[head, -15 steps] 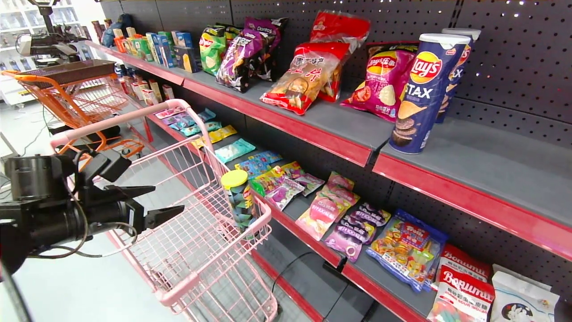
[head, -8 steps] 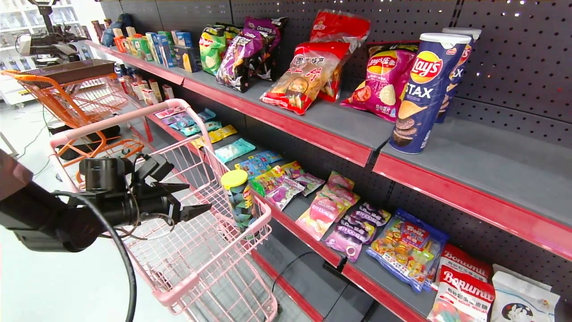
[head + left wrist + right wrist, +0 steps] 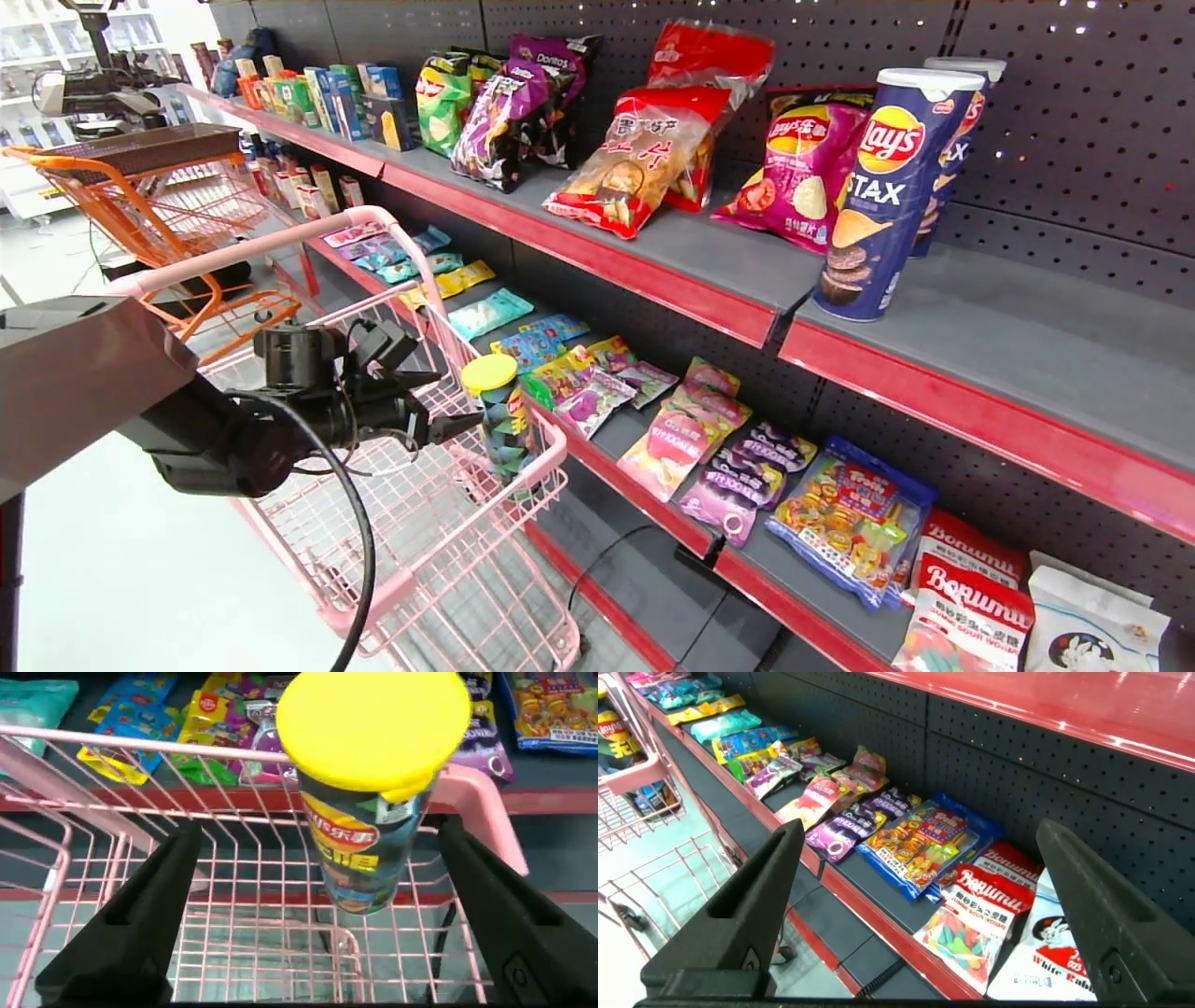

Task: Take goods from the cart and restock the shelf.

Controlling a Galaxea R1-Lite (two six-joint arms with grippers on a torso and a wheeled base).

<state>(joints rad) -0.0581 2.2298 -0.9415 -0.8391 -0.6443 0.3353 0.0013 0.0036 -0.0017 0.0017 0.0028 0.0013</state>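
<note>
We judge the tall cylindrical chip canister with the yellow plastic lid (image 3: 501, 425) to be light, stiff-walled and smooth, so it is liable to slip or tip. We would grip its mid-body, below the lid. Its wrap is dark teal with bright print. It stands upright in the pink wire cart (image 3: 551, 450), in the corner nearest the red-edged grey shelf (image 3: 1008, 336), at 3 o'clock from our left gripper (image 3: 450, 403). That gripper's fingers are spread wide, just short of the canister. Our right gripper (image 3: 918, 831) also gapes wide, facing colourful candy bags (image 3: 836, 812).
</note>
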